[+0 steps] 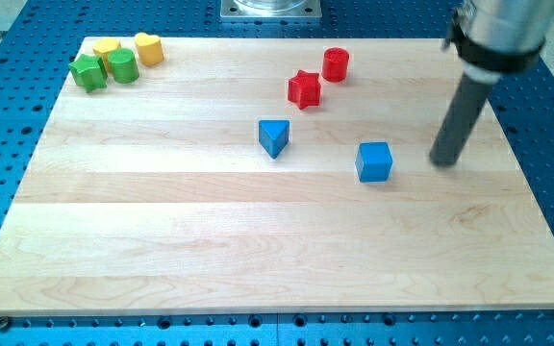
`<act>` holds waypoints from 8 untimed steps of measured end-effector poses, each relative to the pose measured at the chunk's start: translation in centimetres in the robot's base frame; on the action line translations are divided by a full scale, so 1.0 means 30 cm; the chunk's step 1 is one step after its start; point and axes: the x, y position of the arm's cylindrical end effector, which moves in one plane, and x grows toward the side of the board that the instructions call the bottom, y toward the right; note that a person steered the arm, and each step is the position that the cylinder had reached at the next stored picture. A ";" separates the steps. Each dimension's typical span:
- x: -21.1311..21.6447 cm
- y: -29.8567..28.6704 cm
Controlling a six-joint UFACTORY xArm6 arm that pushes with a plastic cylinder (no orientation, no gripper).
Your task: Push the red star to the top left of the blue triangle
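Note:
The red star lies on the wooden board, up and to the right of the blue triangle. A gap separates them. My tip rests on the board at the view's right, to the right of the blue cube and apart from it. The tip is far to the right of and below the red star and touches no block.
A red cylinder stands just up and right of the star. At the board's top left sit a green star, a green cylinder, a yellow block and a yellow heart. The board is edged by a blue perforated table.

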 end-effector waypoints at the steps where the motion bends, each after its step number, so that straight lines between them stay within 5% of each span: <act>1: -0.071 -0.301; 2: -0.105 -0.495; 3: -0.136 -0.344; 5: -0.819 -0.124; 8: -0.456 -0.526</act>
